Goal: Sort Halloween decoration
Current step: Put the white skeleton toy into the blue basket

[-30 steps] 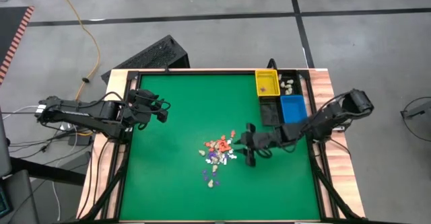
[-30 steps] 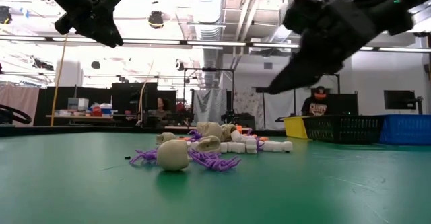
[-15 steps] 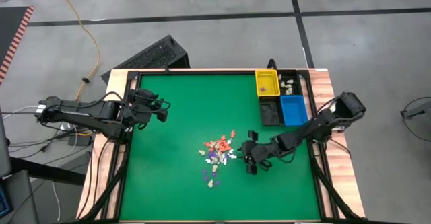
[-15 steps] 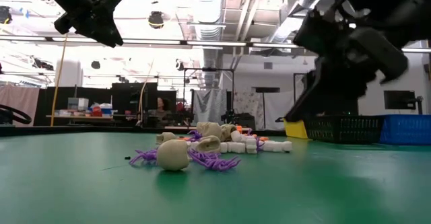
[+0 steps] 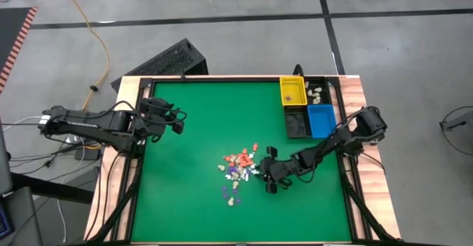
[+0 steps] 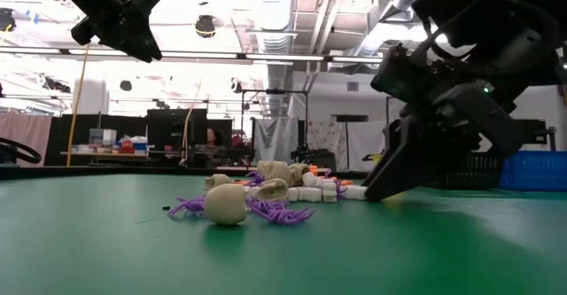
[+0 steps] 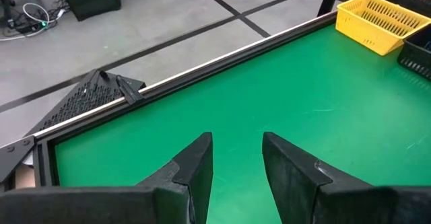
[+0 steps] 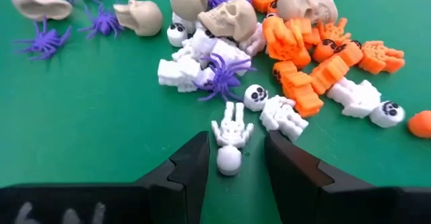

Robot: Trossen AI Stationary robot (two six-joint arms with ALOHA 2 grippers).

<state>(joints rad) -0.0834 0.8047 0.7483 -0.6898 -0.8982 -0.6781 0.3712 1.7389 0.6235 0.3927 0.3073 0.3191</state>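
My right end effector (image 5: 266, 180) is low over the green surface (image 5: 192, 128), at the right edge of the pile of Halloween decoration (image 5: 240, 171) near the middle. Through my right wrist camera, its fingers (image 8: 192, 167) stand spread with a small white skeleton (image 8: 231, 136) lying between their tips; neither finger presses on it, and the figure's head points toward me. Past it lie purple spiders (image 8: 222, 76), cream skulls (image 8: 229, 17) and orange pieces (image 8: 303, 49), heaped so that several overlap and parts are covered. One orange piece is cut off at the frame's edge.

From table height my right arm blocks the right part of the pile, and the fingertips themselves are hard to separate from the dark body. A skull (image 6: 227, 203) and purple spider legs in front read clearly there.

My left end effector (image 5: 177, 120) waits above the surface's left side, well apart from the pile, its fingers (image 7: 195, 167) spread on nothing.

At the far right corner sit the yellow bin (image 5: 293, 91), black bin (image 5: 296, 122) and blue bin (image 5: 321, 120); what lies inside them is too small to identify from above.
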